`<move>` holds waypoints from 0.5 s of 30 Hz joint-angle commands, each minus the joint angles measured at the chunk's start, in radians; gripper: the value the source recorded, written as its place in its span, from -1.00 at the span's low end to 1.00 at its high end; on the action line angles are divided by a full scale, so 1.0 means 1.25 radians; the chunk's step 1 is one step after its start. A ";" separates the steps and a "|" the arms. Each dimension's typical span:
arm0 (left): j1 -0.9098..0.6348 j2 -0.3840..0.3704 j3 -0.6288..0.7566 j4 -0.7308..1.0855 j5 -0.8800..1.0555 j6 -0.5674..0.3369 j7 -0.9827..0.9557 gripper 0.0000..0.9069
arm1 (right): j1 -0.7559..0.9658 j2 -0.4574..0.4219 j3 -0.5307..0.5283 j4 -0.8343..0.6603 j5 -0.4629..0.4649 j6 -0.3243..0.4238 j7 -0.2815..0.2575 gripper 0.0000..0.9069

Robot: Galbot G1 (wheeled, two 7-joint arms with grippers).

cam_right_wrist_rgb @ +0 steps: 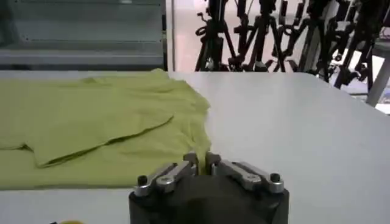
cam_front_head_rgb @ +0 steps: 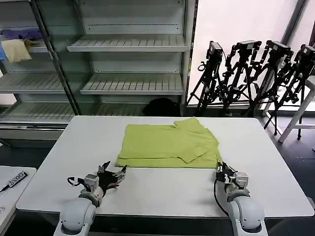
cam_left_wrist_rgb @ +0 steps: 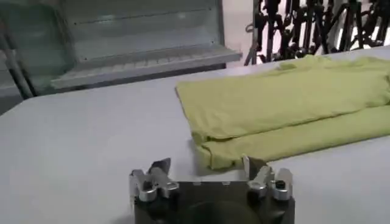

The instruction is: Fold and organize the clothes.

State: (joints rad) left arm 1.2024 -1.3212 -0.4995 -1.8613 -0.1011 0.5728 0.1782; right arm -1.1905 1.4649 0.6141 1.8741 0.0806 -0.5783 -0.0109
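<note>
The T-shirt [cam_front_head_rgb: 170, 145] is lying in the middle of the white bench [cam_front_head_rgb: 275, 167], already partly folded — the body is doubled into a wide rectangle with a layered near edge, and a sleeve is turned in across the top on the robot's right side. It is not yet a compact stack, so by my reading at least one more fold and a final placing are remaining. The left tool [cam_front_head_rgb: 112, 177] is resting low on the bench, just short of the shirt's near-left corner, its fingers spread wide and holding nothing. The right tool [cam_front_head_rgb: 225, 173] is sitting at the near-right corner — fingers drawn together, right at the fabric's edge, though whether cloth is pinched between them I cannot tell.
</note>
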 commanded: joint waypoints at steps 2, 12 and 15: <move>-0.002 -0.001 0.005 0.008 -0.021 0.004 0.008 -1.00 | -0.003 0.000 -0.002 0.003 -0.004 0.000 -0.001 -1.00; 0.002 0.002 -0.002 -0.021 -0.027 -0.001 -0.007 -1.00 | -0.008 -0.001 -0.005 0.021 -0.001 -0.001 -0.003 -1.00; 0.002 0.008 -0.005 -0.036 -0.028 -0.001 -0.010 -1.00 | -0.010 0.000 -0.008 0.030 0.000 -0.001 -0.003 -1.00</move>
State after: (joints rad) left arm 1.2054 -1.3194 -0.4995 -1.8701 -0.1266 0.5741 0.1745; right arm -1.2020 1.4650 0.6046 1.8977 0.0808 -0.5800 -0.0152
